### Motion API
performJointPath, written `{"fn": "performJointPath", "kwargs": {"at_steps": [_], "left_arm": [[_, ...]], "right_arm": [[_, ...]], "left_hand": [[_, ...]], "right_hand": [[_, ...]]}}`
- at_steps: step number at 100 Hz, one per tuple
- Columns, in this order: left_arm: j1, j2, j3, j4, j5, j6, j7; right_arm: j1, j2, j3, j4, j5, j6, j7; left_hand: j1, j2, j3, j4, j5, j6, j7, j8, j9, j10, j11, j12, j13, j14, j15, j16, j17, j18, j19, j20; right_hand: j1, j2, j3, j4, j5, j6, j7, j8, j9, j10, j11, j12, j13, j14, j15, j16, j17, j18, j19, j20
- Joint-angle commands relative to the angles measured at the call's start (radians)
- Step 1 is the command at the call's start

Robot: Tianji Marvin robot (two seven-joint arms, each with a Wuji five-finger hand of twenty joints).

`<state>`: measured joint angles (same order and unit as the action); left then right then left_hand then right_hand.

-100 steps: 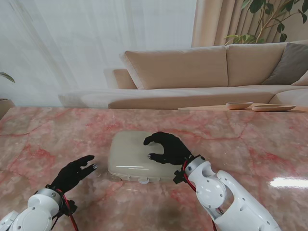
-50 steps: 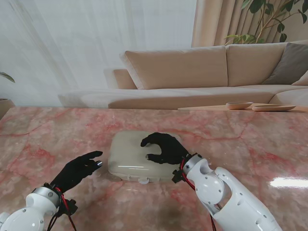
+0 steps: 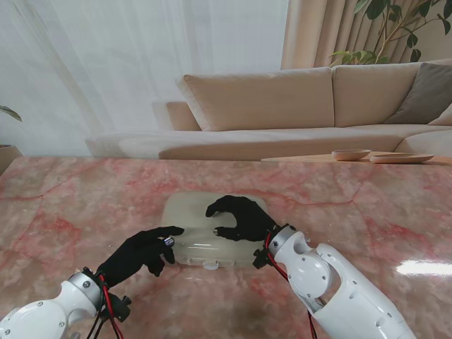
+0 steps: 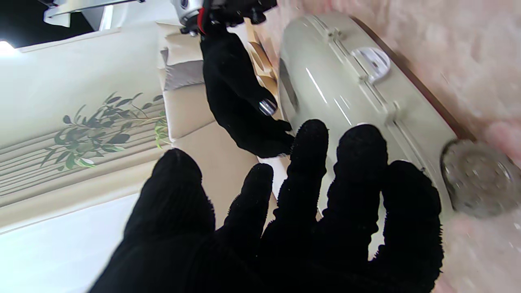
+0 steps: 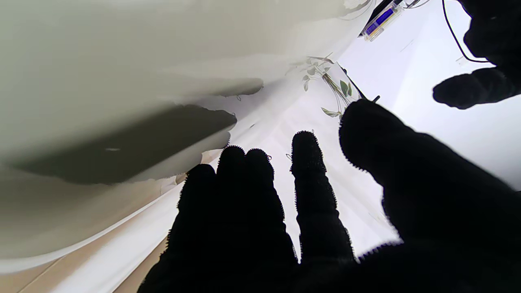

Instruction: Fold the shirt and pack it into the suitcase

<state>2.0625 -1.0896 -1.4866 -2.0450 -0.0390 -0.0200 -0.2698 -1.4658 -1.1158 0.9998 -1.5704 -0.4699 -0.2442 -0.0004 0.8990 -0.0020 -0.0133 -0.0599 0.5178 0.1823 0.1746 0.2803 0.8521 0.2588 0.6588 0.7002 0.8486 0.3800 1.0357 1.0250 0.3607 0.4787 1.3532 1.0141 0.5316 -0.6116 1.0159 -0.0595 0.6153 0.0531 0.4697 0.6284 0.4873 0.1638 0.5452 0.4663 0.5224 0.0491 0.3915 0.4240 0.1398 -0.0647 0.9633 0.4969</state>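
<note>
The closed suitcase (image 3: 205,229) lay flat mid-bench (image 3: 367,205), no shirt visible. The right hand (image 3: 240,217) rested on its lid, fingers curled, gripping nothing. The left hand (image 3: 141,253) hovered beside its near-left corner, fingers spread, empty.

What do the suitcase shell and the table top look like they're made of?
Suitcase: seemingly hard moulded plastic, glossy pale grey-green, with bright highlight streaks and ridged seams in the left wrist view.
Table: looks like polished pink marble or a marble-look laminate, with red veining and a window glare patch; I cannot tell which.
</note>
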Motion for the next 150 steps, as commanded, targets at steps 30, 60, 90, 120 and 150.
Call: {"fn": "performJointPath", "kwargs": {"at_steps": [30,60,90,120,150], "left_arm": [[-0.039,0.020,0.039,0.052,-0.115,0.045,-0.150],[-0.052,0.036,0.038,0.086,-0.143,0.113,-0.246],[-0.114,0.044,0.083,0.168,-0.153,0.170,-0.297],[-0.176,0.060,0.125,0.241,-0.170,0.223,-0.388],[-0.199,0.051,0.153,0.276,-0.170,0.286,-0.354]], "right_arm": [[-0.032,0.015,-0.007,0.038,0.004,0.015,0.061],[-0.029,0.017,-0.008,0.039,0.008,0.017,0.073],[-0.027,0.018,-0.011,0.039,0.009,0.017,0.079],[-0.026,0.020,-0.012,0.042,0.007,0.020,0.084],[-0.020,0.020,-0.017,0.047,0.008,0.022,0.088]], "left_hand": [[0.036,0.013,-0.027,0.013,0.015,0.079,0.038,-0.036,0.136,-0.070,0.209,0.093,0.191,-0.060,0.252,0.019,0.180,0.027,0.198,0.114],[0.081,-0.006,-0.019,0.018,-0.004,0.095,0.055,-0.053,0.152,-0.127,0.330,0.131,0.241,-0.115,0.358,0.010,0.243,0.009,0.268,0.127],[0.353,-0.097,0.020,0.045,-0.051,0.099,0.095,-0.061,0.182,-0.199,0.423,0.156,0.299,-0.182,0.434,-0.004,0.314,-0.036,0.345,0.099],[0.298,-0.107,0.172,0.091,-0.157,0.145,0.011,-0.120,0.183,-0.215,0.481,0.165,0.326,-0.213,0.496,-0.014,0.357,-0.056,0.404,0.077],[0.269,-0.100,0.195,0.100,-0.193,0.181,0.019,-0.114,0.198,-0.228,0.514,0.228,0.345,-0.248,0.558,0.012,0.390,-0.065,0.461,0.092]], "right_hand": [[0.002,-0.008,0.030,0.021,-0.024,-0.004,0.012,-0.013,0.000,0.021,0.023,0.019,0.043,0.087,0.029,-0.007,0.078,0.196,0.098,-0.006],[0.005,-0.003,0.023,0.023,-0.025,-0.004,0.011,-0.013,-0.008,0.022,0.021,0.018,0.037,0.086,0.024,-0.009,0.074,0.195,0.097,-0.011],[0.001,-0.007,0.024,0.024,-0.021,-0.008,0.012,-0.013,-0.011,0.019,0.016,0.017,0.037,0.084,0.019,-0.011,0.073,0.194,0.095,-0.013],[-0.006,-0.012,0.028,0.018,-0.011,-0.007,0.014,-0.012,-0.007,0.020,0.016,0.016,0.042,0.087,0.021,-0.010,0.077,0.197,0.097,-0.014],[0.008,-0.020,0.040,0.016,0.000,-0.001,0.018,-0.013,-0.007,0.026,0.020,0.016,0.044,0.093,0.028,-0.008,0.080,0.200,0.101,-0.014]]}}
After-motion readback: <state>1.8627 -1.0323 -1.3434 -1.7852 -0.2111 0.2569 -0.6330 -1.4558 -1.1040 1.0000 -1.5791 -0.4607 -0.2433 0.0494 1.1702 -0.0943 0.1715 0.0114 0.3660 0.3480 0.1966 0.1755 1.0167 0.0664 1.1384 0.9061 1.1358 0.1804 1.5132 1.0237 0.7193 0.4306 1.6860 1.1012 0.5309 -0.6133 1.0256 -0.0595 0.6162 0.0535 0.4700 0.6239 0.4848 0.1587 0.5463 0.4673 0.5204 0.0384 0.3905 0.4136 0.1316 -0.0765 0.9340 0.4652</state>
